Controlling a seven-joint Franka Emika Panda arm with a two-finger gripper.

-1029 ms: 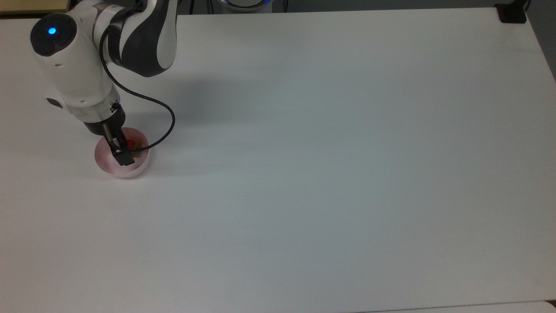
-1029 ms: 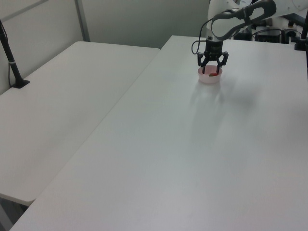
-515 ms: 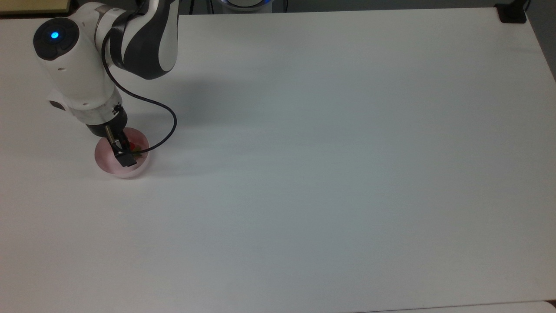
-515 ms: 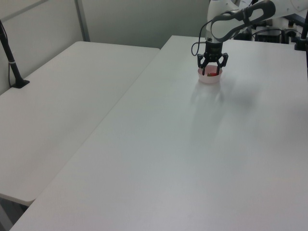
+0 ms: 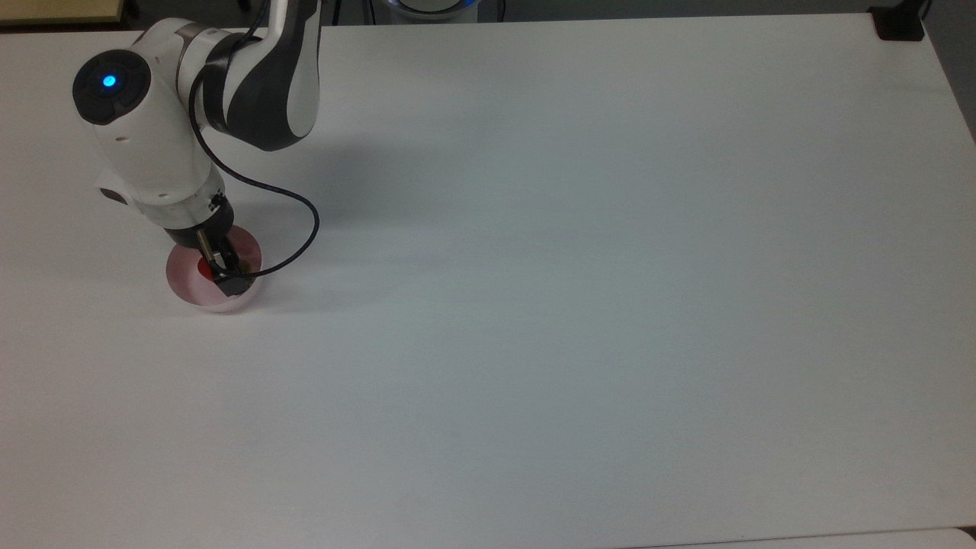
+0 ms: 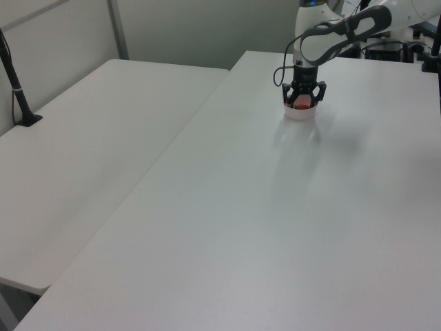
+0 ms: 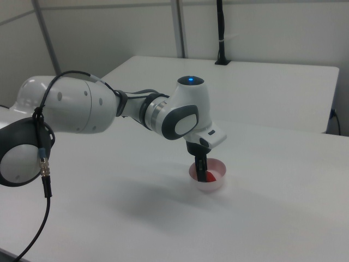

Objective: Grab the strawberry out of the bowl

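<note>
strawberry [image 5: 204,266]: in pink bowl [image 5: 183,284], left-centre of top view, not lifted | hand [image 6: 300,102]: down inside bowl, fingers spread either side of the berry, not clamped | table [image 5: 579,305]: bowl rests on it | progress: reach done; judged left: closing on berry, lifting out

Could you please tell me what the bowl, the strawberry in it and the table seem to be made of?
The bowl looks like thin plastic: pale pink, smooth plain walls, even colour. The strawberry is a uniform bright red and could be a plastic or rubber imitation; real fruit cannot be ruled out. The table seems a white laminate board: flat, matte, with only soft shadows and no grain.
</note>
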